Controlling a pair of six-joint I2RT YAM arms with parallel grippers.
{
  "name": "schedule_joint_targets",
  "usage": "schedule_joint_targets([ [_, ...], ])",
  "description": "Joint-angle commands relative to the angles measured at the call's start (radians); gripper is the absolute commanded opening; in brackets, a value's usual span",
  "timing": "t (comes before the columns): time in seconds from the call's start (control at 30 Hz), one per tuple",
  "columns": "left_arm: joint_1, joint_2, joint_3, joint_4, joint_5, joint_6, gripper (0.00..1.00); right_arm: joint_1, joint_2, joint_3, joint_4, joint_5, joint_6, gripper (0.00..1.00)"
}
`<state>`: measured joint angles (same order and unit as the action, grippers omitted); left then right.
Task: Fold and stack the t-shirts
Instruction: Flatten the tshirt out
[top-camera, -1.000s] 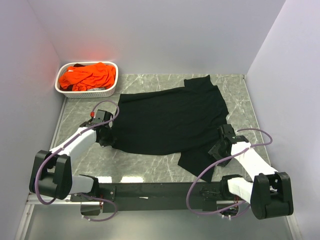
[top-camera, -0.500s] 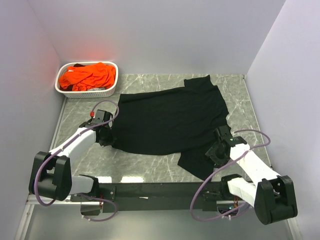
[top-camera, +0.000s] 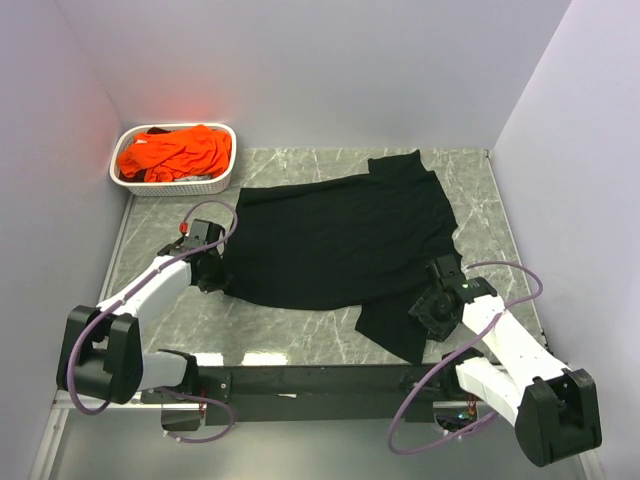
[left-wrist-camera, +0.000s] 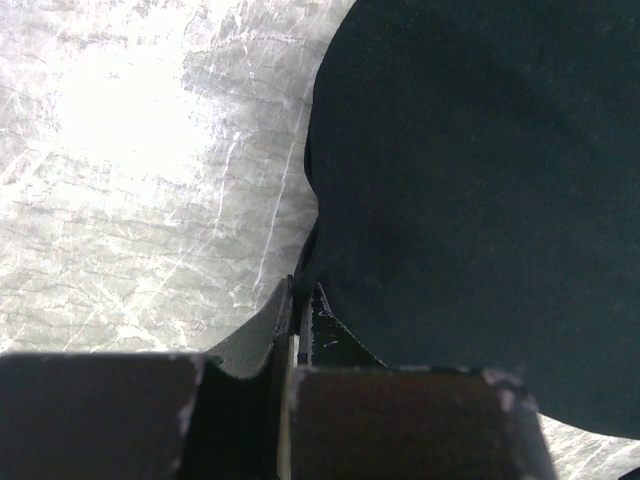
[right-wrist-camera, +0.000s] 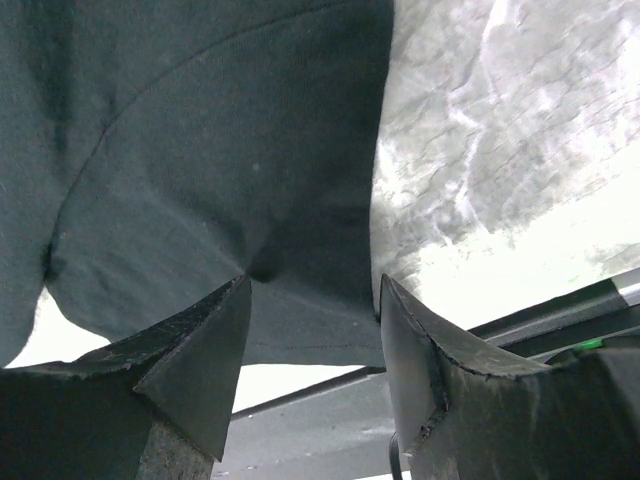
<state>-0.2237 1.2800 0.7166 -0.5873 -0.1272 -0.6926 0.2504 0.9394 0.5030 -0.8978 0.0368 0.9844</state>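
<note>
From above, a plain black short-sleeved cotton t-shirt (top-camera: 340, 240) lies spread flat across the middle of the grey marble-patterned table (top-camera: 300, 335). One sleeve points toward 1 o'clock and the other trails off toward 5 o'clock. At the table's 10 o'clock corner sits a white latticed plastic basket (top-camera: 170, 186), with bright orange t-shirts (top-camera: 175, 152) heaped inside it, well apart from the black one. The left gripper (top-camera: 213, 280) is down at the shirt's 9 o'clock edge. The right gripper (top-camera: 428, 308) sits over the sleeve at the shirt's 5 o'clock corner.

Looking down the left wrist, the left gripper (left-wrist-camera: 297, 300) has its claw pressed narrow, with the two fingers together. The black shirt's (left-wrist-camera: 470, 180) curved edge runs straight into the seam between them, so it is pinching the hem. The cloth fills the view from 12 to 4 o'clock, and bright marble (left-wrist-camera: 130, 180) covers the 9 to 11 o'clock side.

Looking down the right wrist, the right gripper (right-wrist-camera: 312, 290) has its claw wide apart and its fingertips resting on the black sleeve (right-wrist-camera: 220, 130). A small pucker of cloth rises between them, and I can't tell whether it has any real grip on it. Bare marble (right-wrist-camera: 500, 130) shows at 2 o'clock, and a dark metal rail (right-wrist-camera: 330, 410) crosses at 6 o'clock.
</note>
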Motion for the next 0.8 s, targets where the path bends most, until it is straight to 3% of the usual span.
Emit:
schedule_joint_targets([
  [0.0, 0.001, -0.028, -0.003, 0.020, 0.009, 0.008, 0.01, 0.021, -0.005, -0.009, -0.003, -0.008, 0.022, 0.61],
  [0.33, 0.001, -0.030, -0.003, 0.015, 0.000, 0.005, 0.01, 0.035, 0.012, -0.075, 0.048, -0.003, 0.020, 0.60],
  [0.77, 0.001, -0.028, -0.002, 0.009, -0.014, -0.001, 0.01, 0.035, -0.033, -0.078, 0.053, 0.032, 0.036, 0.43],
])
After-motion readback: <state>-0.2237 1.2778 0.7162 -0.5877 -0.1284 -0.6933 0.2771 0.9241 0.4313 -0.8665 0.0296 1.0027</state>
